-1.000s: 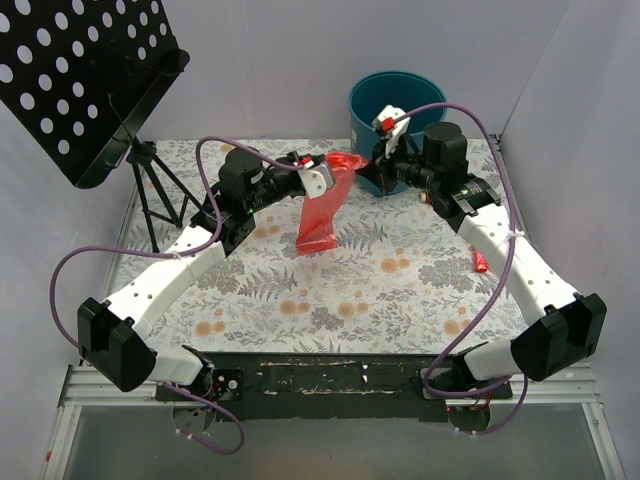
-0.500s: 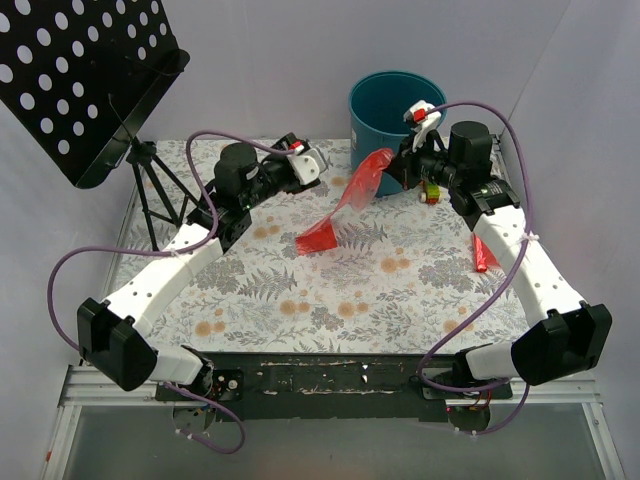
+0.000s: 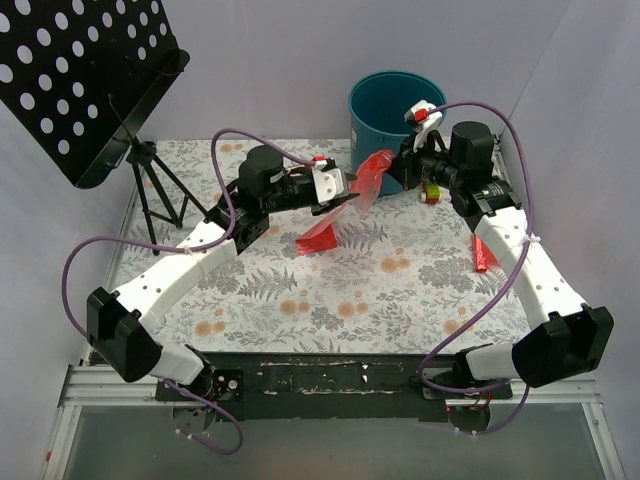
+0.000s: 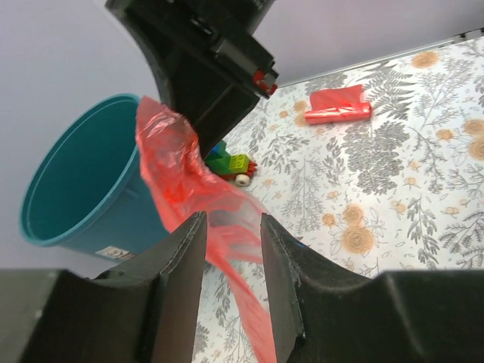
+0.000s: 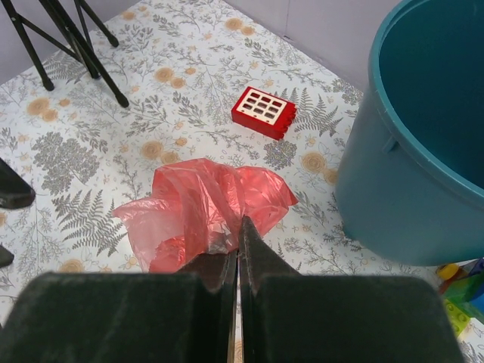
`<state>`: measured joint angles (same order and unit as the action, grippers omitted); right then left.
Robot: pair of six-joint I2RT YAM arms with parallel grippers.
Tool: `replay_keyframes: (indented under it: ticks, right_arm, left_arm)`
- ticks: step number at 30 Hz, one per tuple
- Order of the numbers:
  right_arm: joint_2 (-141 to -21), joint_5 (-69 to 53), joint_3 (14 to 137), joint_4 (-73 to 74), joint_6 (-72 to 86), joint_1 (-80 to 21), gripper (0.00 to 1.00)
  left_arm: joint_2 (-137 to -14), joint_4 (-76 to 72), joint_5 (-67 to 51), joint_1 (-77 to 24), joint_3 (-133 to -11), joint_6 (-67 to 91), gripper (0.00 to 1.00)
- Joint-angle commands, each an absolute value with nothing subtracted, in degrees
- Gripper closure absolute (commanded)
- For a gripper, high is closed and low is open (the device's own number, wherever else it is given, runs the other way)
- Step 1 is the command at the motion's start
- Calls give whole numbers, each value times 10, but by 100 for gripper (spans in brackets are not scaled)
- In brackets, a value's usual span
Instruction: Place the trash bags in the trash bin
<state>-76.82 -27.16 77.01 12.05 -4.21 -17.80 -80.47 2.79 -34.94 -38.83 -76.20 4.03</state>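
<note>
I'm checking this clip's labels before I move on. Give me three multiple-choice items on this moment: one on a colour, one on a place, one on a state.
1. What colour is the trash bin?
A. red
B. teal-blue
C. black

2. Where does the folded trash bag lie?
A. inside the trash bin
B. on the table, beside the right arm
C. draped over the trash bin's rim

3. What is the right gripper doing?
A. standing open above the trash bin
B. shut on nothing
C. shut on the loose trash bag

Answers:
1. B, the bin's wall is teal-blue in all three views.
2. B, it lies flat on the floral surface, apart from the bin.
3. C, the right wrist view shows the closed fingers pinching the red film.
</note>
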Motion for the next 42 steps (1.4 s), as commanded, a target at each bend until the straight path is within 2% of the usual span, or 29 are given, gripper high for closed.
replay_keyframes:
  ticks: [1, 8, 17, 21, 25, 26, 31, 36, 42]
  right_arm:
    - [-751, -271, 774, 105, -31, -179, 99]
    - [-747, -273, 774, 106, -30, -178, 99]
    - [-738, -285, 764, 111, -33, -178, 99]
    - [-736, -288, 759, 115, -37, -178, 99]
    - [-737, -284, 758, 116, -40, -178, 99]
    - [-737, -278, 758, 118, -40, -178, 99]
    - [-740, -230, 750, 120, -28, -147, 99]
    - [-743, -219, 736, 119, -14, -97, 99]
    - [-736, -215, 726, 120, -27, -93, 99]
  left_arm:
    - [-823, 32, -374, -398, -797, 28, 64]
    - [-864, 33, -369, -402, -811, -87, 61]
    - [-921, 11, -257, -413, -838, -187, 66]
    - [-939, 4, -213, -417, -839, -221, 77]
    - [-947, -30, -172, -418, -842, -222, 98]
    - [-945, -34, -162, -419, -841, -223, 100]
    - [-926, -51, -112, -405, -845, -134, 100]
    - [-908, 21, -105, -356, -881, 22, 100]
    - [-889, 69, -100, -315, -889, 177, 100]
